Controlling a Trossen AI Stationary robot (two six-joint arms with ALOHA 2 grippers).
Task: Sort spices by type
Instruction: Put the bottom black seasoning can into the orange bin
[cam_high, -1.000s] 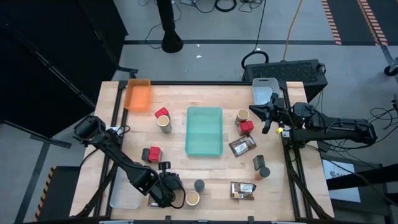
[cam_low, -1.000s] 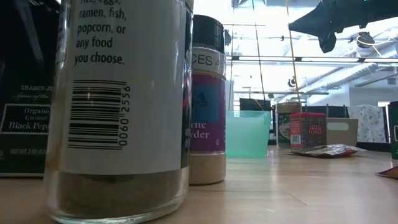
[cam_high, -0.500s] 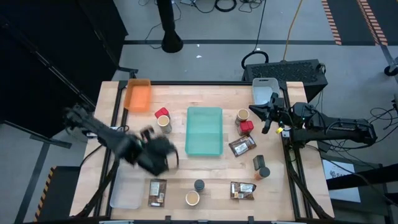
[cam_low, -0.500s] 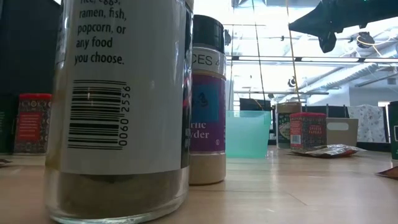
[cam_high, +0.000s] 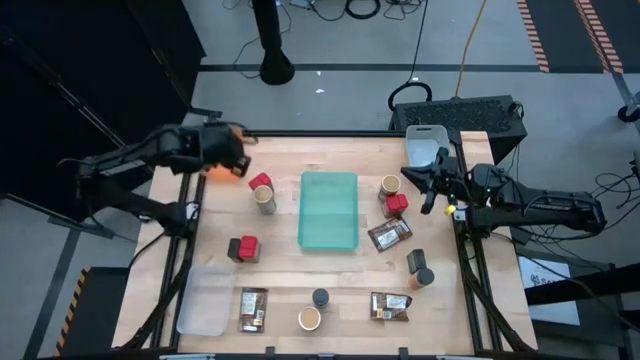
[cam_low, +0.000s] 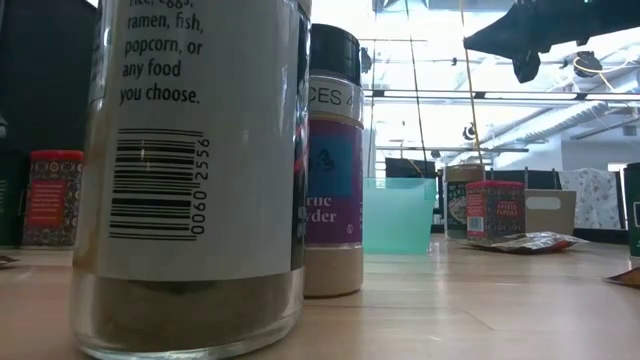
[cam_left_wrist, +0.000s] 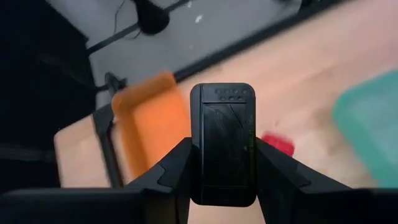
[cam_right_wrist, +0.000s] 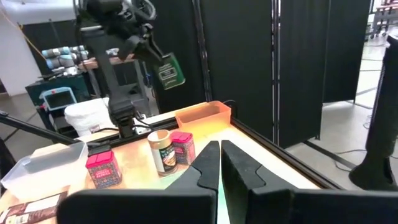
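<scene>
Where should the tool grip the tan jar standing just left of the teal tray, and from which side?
Come from straight above and grip the tan jar by its round side wall, since it stands upright. Close across its left and right sides, because the red box sits close behind it.

A: The whole table (cam_high: 330, 290) is being looked down on from straight overhead in the high view. The low view is being shot level from the tabletop, pressed close to a barcoded jar (cam_low: 195, 170).

B: The teal tray (cam_high: 329, 210) is being shared by high and low. The left wrist view is being aimed down at the orange bin (cam_left_wrist: 152, 127). The right wrist view is being pointed across the table at that same bin (cam_right_wrist: 202, 115).
</scene>
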